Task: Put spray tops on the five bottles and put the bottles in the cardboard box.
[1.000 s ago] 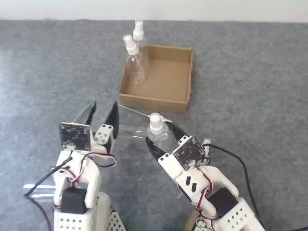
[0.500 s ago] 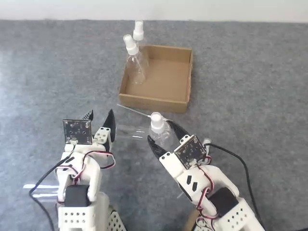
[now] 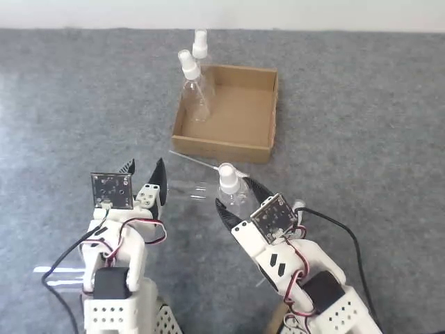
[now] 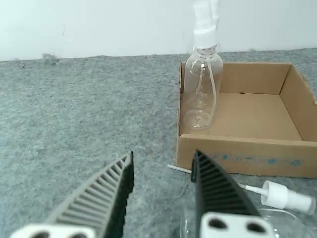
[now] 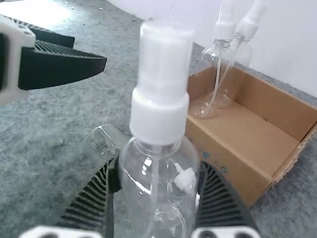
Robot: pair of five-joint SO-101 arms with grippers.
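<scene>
Right gripper point(image 3: 235, 196): clamped on bottle point(image 3: 227, 179) (spray top on).
Left gripper point(image 3: 144, 168): spread, empty.
Box point(image 3: 222, 147): two other bottles upright inside.

Brown cardboard box point(image 3: 222, 148); grey carpet point(image 3: 361, 139)

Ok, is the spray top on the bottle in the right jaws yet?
On. A white spray top caps the bottle held upright in the right jaws, tube running down inside.
</scene>
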